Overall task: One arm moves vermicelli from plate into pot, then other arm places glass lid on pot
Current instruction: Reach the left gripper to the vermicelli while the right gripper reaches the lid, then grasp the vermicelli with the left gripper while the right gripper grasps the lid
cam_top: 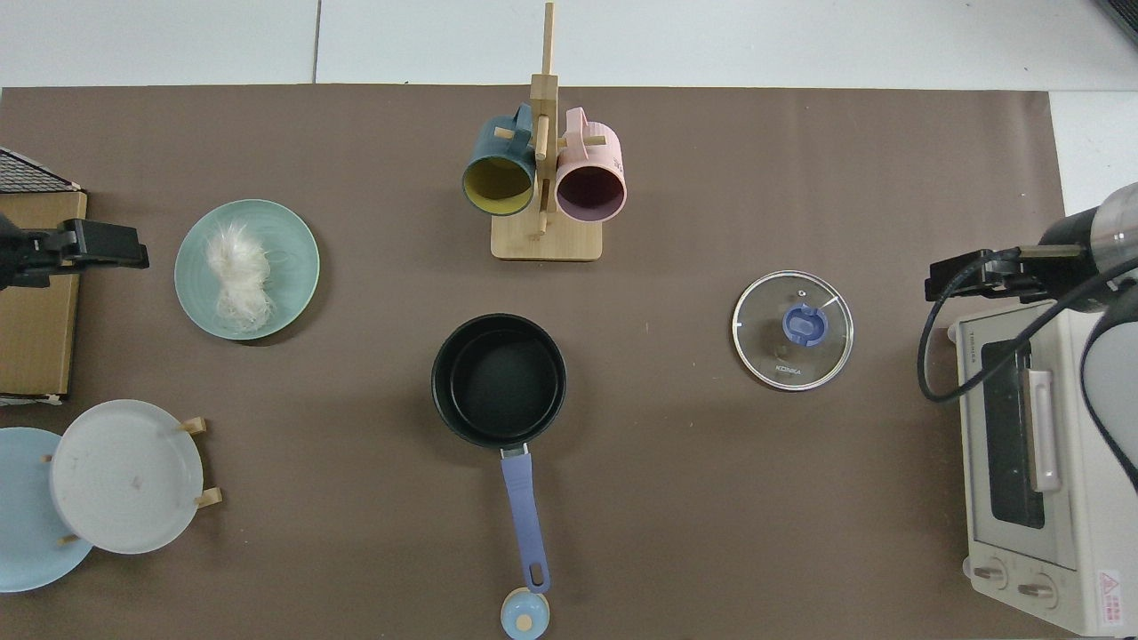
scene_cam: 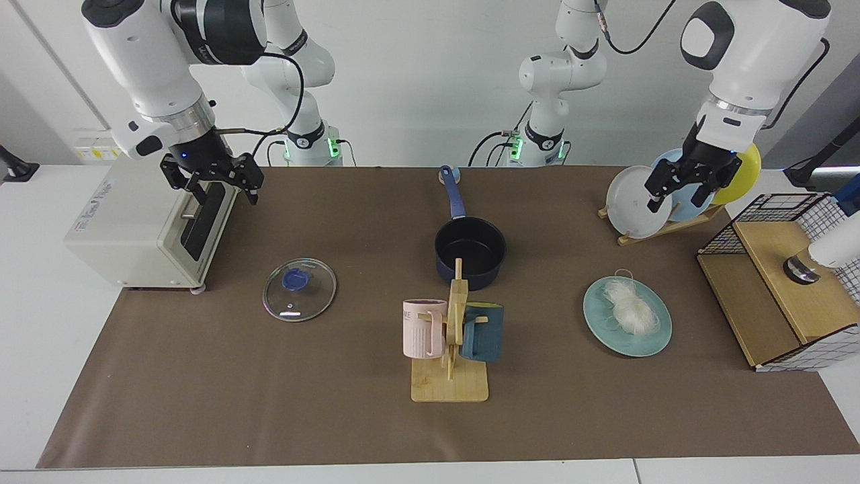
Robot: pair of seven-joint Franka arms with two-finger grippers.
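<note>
The vermicelli (scene_cam: pixel 630 306) (cam_top: pixel 238 277) lies as a white tangle on the teal-green plate (scene_cam: pixel 655 339) (cam_top: pixel 293 249). The navy pot (scene_cam: pixel 470 252) (cam_top: pixel 498 378) stands empty mid-table, its blue handle pointing toward the arm bases. On the mat between pot and oven the glass lid (scene_cam: pixel 299 289) (cam_top: pixel 792 331) lies flat, knob up. My left gripper (scene_cam: pixel 678 191) (cam_top: pixel 124 249) hangs open in front of the racked plates, high and apart from the teal plate. My right gripper (scene_cam: pixel 225 191) (cam_top: pixel 942 280) is open and empty over the oven's front corner, beside the lid.
A wooden mug rack (scene_cam: pixel 451 336) with a pink and a dark teal mug stands in front of the pot. A toaster oven (scene_cam: pixel 134 222) sits at one end; a plate rack (scene_cam: pixel 638 202) and a wire-and-wood box (scene_cam: pixel 779 282) at the other.
</note>
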